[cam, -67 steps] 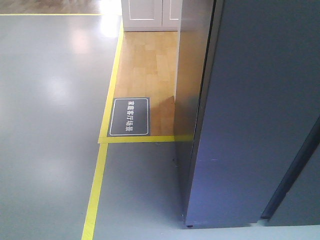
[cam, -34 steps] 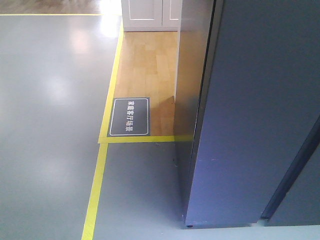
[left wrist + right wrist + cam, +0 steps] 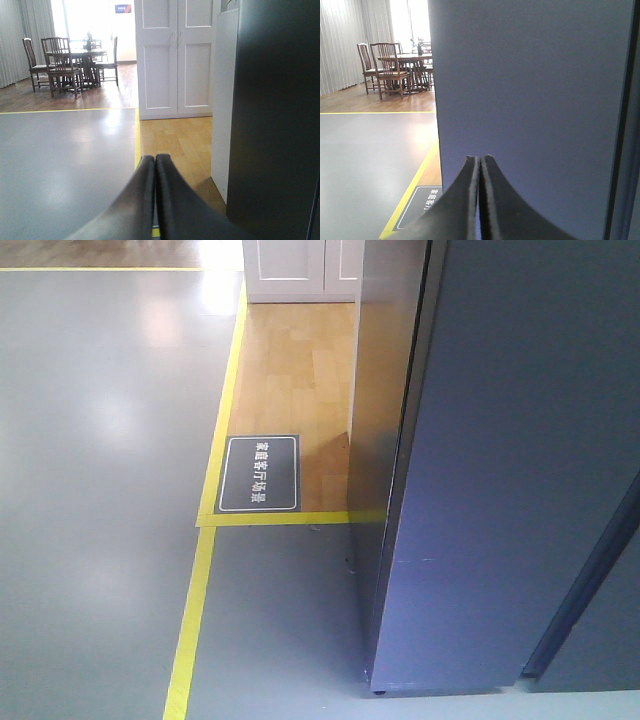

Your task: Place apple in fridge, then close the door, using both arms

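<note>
Before right gripper [image 3: 479, 159], fridge [image 3: 530, 100], fingers pressed together

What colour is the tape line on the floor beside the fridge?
Yellow. The tape line borders the grey floor, clearest in the front-facing view.

The front view looks steeply down at the grey floor [image 3: 90, 490], yellow tape line [image 3: 192, 625] and, close by, the fridge [image 3: 510, 460]. Both wrist views sit low, looking level past pressed fingertips, apparently the same way; they share the dining chairs [image 3: 62, 65].
</note>
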Robot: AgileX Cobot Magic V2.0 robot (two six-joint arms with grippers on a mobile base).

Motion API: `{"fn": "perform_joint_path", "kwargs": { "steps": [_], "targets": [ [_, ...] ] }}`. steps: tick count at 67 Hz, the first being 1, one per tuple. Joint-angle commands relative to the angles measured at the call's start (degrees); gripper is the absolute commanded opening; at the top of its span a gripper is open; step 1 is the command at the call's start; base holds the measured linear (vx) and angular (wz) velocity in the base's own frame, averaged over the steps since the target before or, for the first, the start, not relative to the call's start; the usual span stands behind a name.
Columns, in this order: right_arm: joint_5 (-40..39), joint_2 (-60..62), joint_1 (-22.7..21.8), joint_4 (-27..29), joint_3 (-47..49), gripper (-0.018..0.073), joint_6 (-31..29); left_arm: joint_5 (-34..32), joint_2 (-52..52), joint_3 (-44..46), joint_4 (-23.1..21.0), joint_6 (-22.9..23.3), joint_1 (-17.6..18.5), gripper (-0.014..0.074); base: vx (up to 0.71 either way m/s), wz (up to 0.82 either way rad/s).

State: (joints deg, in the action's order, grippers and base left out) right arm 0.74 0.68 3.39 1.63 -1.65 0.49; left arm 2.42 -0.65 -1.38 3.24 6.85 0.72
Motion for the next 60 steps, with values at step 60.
{"fn": "perform_joint_path", "kwargs": {
  "steps": [60],
  "targets": [
    [-5.04, 0.72, 0.0, -6.52, 0.23, -0.0003, 4.06, -4.33, -0.82, 0.99, -0.03, 0.28, -0.19, -0.0006, 0.0, 0.0]
  ]
}}
